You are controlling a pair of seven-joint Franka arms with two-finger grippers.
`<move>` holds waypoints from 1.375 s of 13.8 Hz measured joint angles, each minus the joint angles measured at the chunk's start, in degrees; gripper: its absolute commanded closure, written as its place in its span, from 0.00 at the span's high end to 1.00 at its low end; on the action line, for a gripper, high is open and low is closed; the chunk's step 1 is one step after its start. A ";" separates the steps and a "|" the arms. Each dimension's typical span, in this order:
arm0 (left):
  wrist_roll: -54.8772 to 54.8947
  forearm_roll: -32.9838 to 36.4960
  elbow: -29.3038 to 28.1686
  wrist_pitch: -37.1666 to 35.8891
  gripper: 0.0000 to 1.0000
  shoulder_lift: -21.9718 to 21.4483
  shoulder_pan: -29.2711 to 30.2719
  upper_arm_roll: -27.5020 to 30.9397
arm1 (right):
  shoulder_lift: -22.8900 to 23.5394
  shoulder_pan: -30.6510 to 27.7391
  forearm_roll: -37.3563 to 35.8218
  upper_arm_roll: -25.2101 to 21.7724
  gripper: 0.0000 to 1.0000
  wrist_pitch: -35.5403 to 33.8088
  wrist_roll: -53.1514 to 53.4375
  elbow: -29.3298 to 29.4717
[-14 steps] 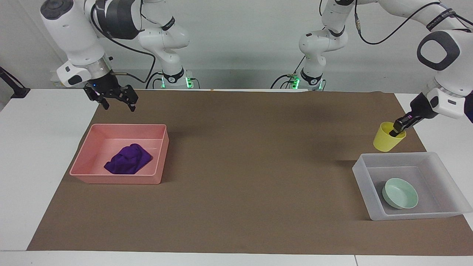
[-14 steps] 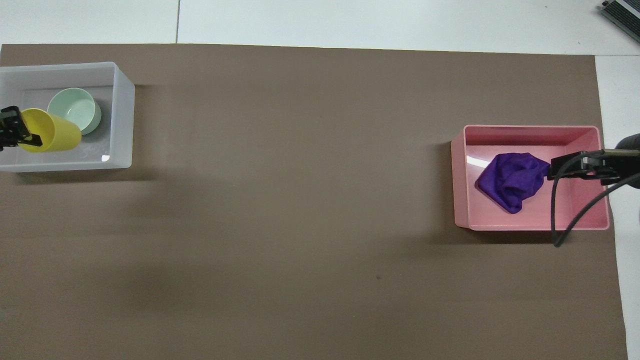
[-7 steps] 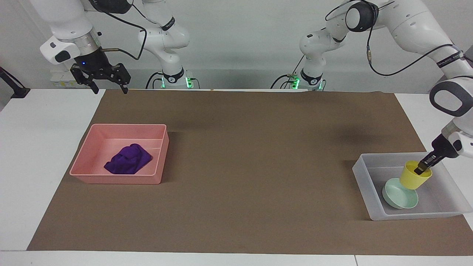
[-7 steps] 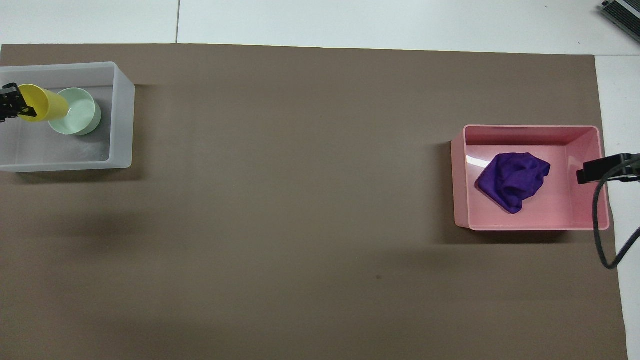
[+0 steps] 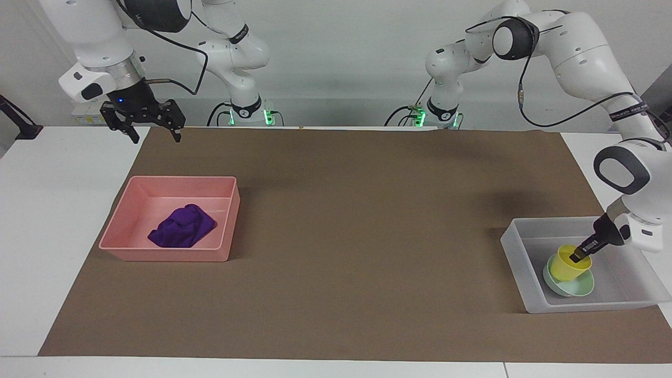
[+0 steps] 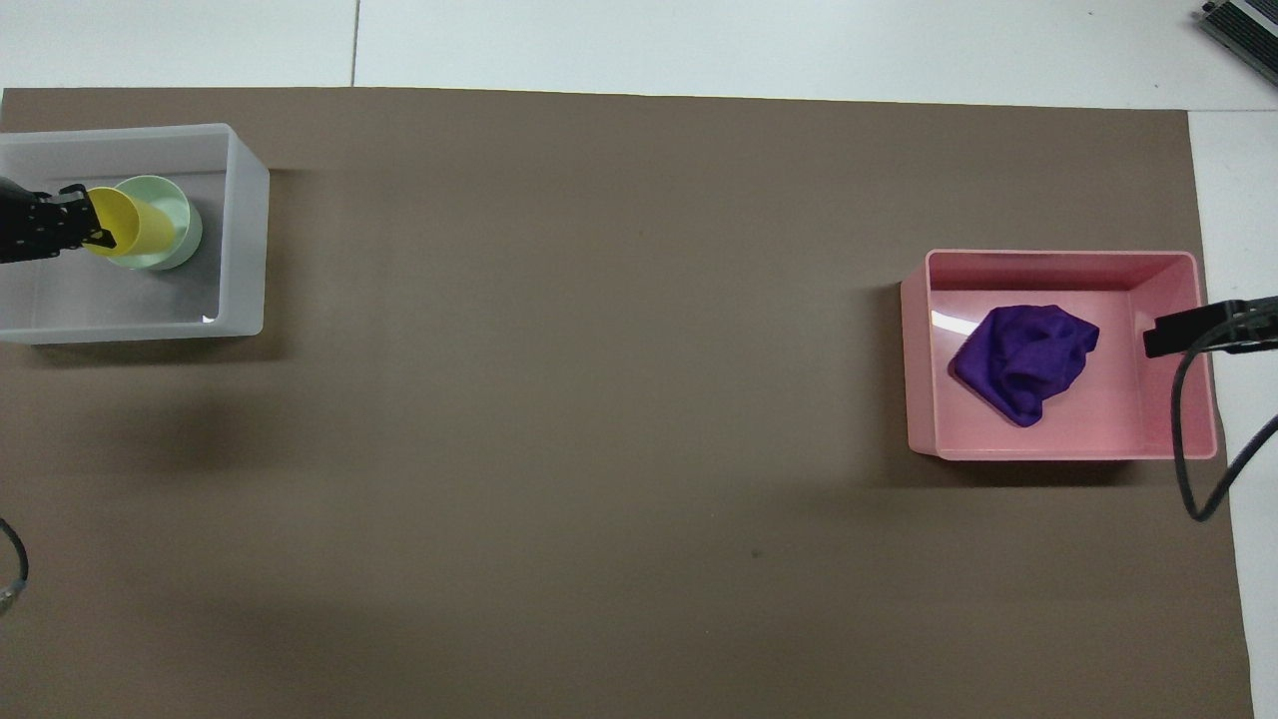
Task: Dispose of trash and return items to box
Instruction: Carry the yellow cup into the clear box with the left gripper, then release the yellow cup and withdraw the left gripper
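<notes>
One smooth yellow plastic cup (image 5: 569,265), clamped at its rim by the left gripper (image 5: 579,254), sits in one round mint bowl (image 5: 568,284) inside the frosted box (image 5: 525,273). One crumpled purple rag (image 5: 181,227) lies in the pink tray (image 5: 116,231), off to one side of the raised, spread-fingered right gripper (image 5: 152,126).

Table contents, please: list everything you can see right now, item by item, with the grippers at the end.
box: one, frosted whitish, at the left arm's end of the table.
bowl: one, mint green, in the box.
cup: one, yellow, sitting in the bowl.
tray: one, pink, at the right arm's end.
rag: one, deep purple, in the tray.
mat: one, brown, covering the table.
left gripper: shut on the cup's rim.
right gripper: open, raised over the mat's edge, waiting.
</notes>
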 measured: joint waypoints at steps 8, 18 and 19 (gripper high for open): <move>0.34 0.43 3.47 -7.15 1.00 -6.03 -0.93 -0.94 | -0.05 0.26 0.03 0.22 1.00 -0.98 0.00 0.18; -0.78 9.75 -5.76 -24.69 1.00 -25.46 -13.95 -1.28 | -0.15 0.26 0.05 0.22 1.00 -1.02 0.00 -0.44; -0.78 9.75 -9.04 -23.07 1.00 -28.23 -15.20 -1.18 | -0.17 0.26 0.05 0.22 1.00 -1.02 0.00 -0.48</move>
